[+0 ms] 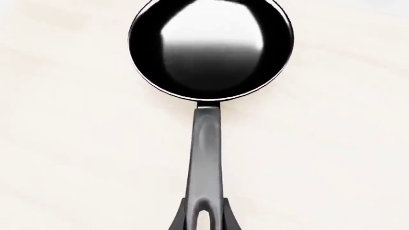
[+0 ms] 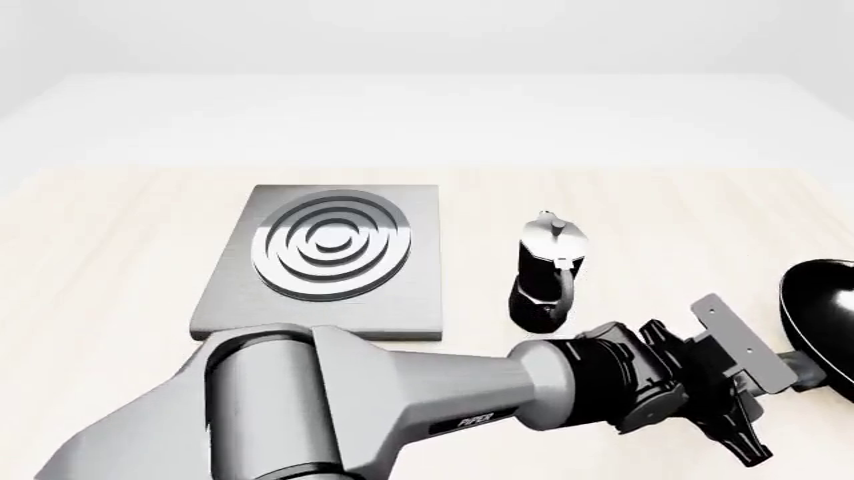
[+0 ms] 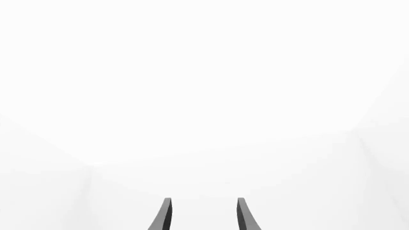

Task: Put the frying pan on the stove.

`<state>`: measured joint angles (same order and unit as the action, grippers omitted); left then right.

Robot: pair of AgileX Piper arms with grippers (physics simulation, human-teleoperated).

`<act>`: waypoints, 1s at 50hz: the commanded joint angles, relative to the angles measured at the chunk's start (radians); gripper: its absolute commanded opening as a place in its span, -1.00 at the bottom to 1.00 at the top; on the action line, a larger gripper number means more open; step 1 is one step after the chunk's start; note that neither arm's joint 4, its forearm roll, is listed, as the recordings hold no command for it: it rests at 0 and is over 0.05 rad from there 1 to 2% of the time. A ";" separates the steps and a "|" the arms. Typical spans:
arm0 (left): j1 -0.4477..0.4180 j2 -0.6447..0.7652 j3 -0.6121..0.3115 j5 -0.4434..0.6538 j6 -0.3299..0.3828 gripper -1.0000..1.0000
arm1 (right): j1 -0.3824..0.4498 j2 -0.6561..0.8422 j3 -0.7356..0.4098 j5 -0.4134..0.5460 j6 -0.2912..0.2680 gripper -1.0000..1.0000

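The frying pan [image 1: 211,45] is glossy black with a long dark grey handle [image 1: 206,153] that ends in a loop hole. In the left wrist view my left gripper [image 1: 204,206] is shut on the loop end of the handle, with one finger [image 1: 182,218] on each side. In the front view the pan [image 2: 825,305] is at the far right edge, and my left gripper [image 2: 798,375] reaches it across the table. I cannot tell whether the pan rests on the table or hangs above it. The stove [image 2: 327,255] lies flat at mid-left, far from the pan. My right gripper [image 3: 203,211] is open and empty, facing blank white.
A small black-and-silver moka pot [image 2: 547,275] stands upright between the stove and the pan, just behind my left forearm [image 2: 441,395]. The light wooden table [image 2: 107,250] ends at a white background behind the stove. The right arm is out of the front view.
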<state>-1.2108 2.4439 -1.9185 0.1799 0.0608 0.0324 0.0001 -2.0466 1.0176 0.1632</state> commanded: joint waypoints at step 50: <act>0.043 -0.214 0.124 -0.128 0.027 -1.00 | 0.007 0.000 0.006 0.003 -0.009 1.00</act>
<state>-1.1852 2.2758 -1.7740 0.0707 0.0723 0.0372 0.0002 -2.0421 1.0201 0.1562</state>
